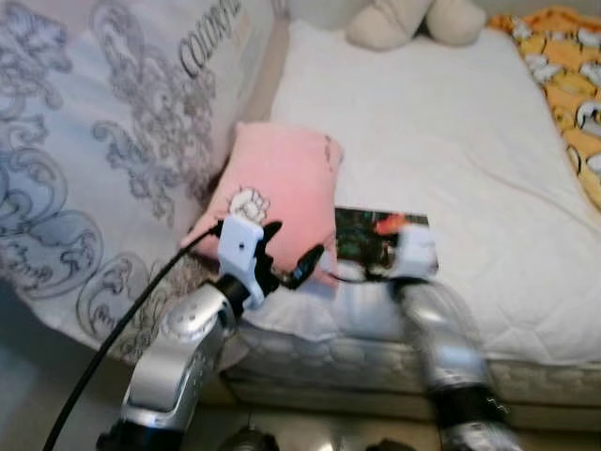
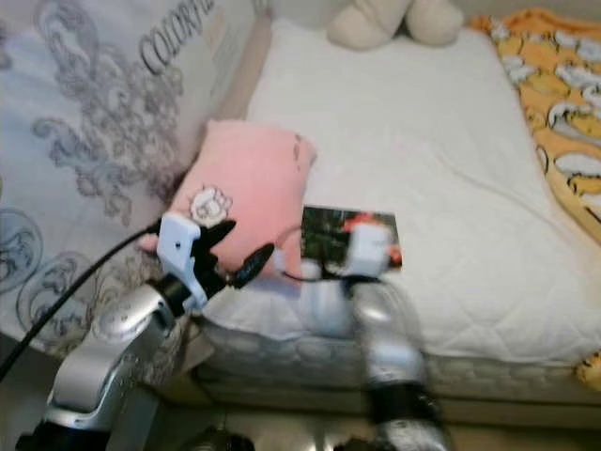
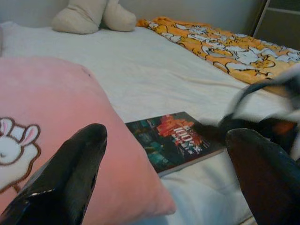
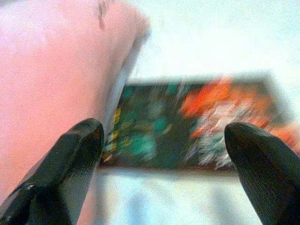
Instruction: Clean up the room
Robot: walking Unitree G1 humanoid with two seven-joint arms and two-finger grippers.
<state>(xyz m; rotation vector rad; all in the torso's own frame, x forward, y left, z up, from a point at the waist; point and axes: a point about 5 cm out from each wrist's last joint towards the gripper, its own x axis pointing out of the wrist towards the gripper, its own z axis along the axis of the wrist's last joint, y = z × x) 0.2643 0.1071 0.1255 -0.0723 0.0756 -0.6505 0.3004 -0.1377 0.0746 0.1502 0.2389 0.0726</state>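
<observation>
A pink pillow (image 1: 277, 193) with a rabbit patch lies at the near left corner of the white bed (image 1: 470, 160). Beside it, flat on the sheet, is a dark book (image 1: 362, 233) with an orange-red cover picture, one edge against the pillow. My left gripper (image 1: 291, 247) is open at the pillow's front edge, its fingers (image 3: 70, 178) spread over the pillow corner. My right gripper (image 4: 164, 168) is open just in front of the book (image 4: 187, 124), blurred by motion, with nothing between its fingers.
A grey-patterned duvet (image 1: 94, 141) hangs at the left of the bed. A cream plush toy (image 1: 404, 21) sits at the far end, an orange cartoon blanket (image 1: 573, 85) along the right side. The mattress edge (image 1: 357, 357) drops to the floor below my arms.
</observation>
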